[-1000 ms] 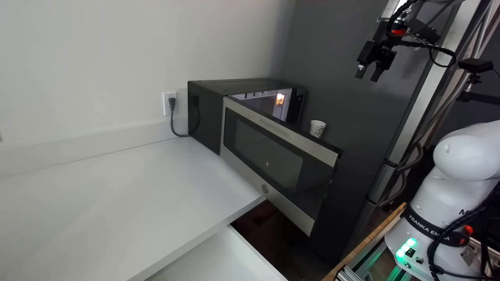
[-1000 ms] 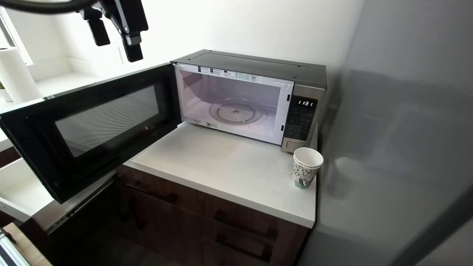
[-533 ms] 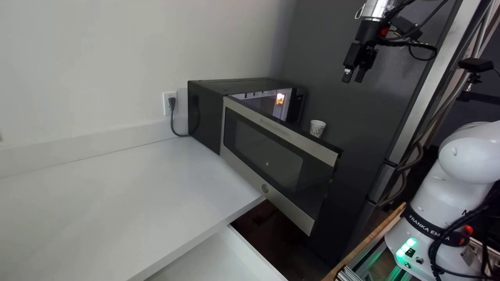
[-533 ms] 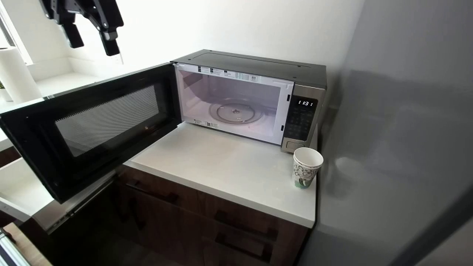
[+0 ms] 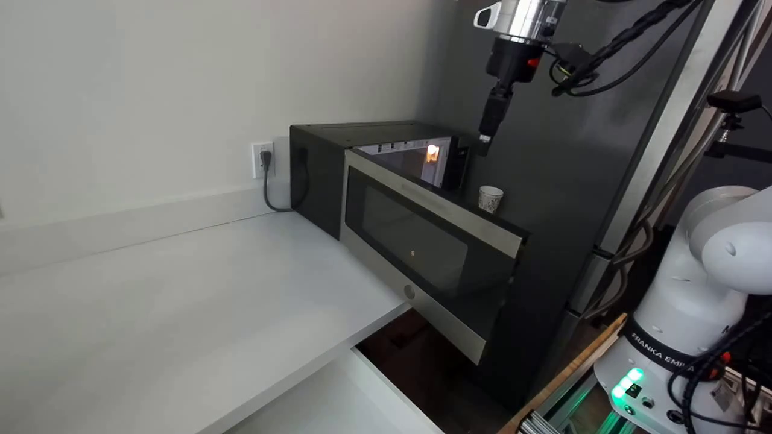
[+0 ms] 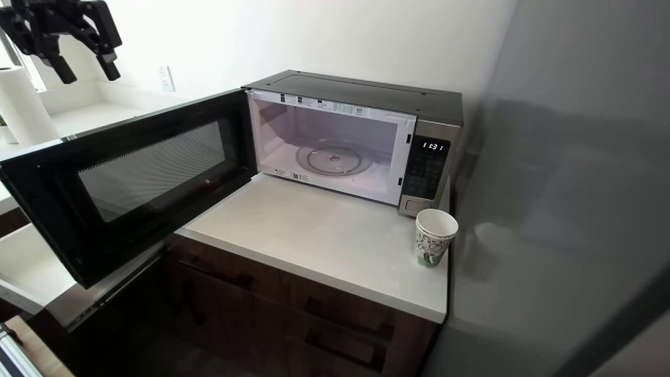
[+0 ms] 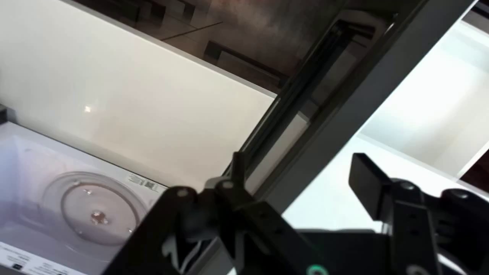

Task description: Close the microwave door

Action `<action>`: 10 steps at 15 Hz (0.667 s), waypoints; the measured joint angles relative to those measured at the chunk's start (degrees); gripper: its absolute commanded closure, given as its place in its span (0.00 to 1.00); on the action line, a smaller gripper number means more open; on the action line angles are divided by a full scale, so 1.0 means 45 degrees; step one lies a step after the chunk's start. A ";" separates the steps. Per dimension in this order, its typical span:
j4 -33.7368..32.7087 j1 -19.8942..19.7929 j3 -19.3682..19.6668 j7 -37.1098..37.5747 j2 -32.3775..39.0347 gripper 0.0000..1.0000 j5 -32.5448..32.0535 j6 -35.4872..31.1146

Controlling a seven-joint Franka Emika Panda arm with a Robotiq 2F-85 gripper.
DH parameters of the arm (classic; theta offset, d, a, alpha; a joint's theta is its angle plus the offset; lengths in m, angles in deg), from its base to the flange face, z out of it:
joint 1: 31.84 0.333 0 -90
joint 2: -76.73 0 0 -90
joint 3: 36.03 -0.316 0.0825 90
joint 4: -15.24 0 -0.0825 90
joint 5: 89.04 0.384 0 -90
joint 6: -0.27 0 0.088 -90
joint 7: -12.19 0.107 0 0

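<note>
The microwave (image 5: 319, 175) stands on the counter in both exterior views; its top (image 6: 361, 97) and lit interior show. Its door (image 5: 431, 241) stands wide open, swung out past the counter's front edge. The dark inner face of the door (image 6: 125, 173) faces the counter before the microwave. My gripper (image 5: 484, 144) is above the door, apart from it, pointing down. In an exterior view its two fingers (image 6: 88, 73) are spread and empty. In the wrist view the open fingers (image 7: 298, 164) stand over the door's top edge (image 7: 344, 103), with the microwave interior at lower left.
A patterned paper cup (image 6: 433, 243) stands at the counter's right end beside a tall grey panel (image 6: 544, 157). An open white drawer (image 6: 36, 267) sticks out under the door's free end. A paper towel roll (image 6: 23, 104) stands behind. A power cord is plugged in at the wall outlet (image 5: 260, 160).
My gripper has moved left in both exterior views and turned, now edge-on in an exterior view. It has come lower there. The door has not moved.
</note>
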 measured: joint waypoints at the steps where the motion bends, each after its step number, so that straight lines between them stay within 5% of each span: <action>1: -0.0054 0.0312 -0.0050 -0.0320 0.0264 0.67 0.0000 -0.0303; 6: -0.0148 0.1428 0.0048 -0.2512 0.1334 1.00 0.0000 -0.1886; 10: -0.0162 0.2038 0.0313 -0.4536 0.2179 1.00 -0.0001 -0.2449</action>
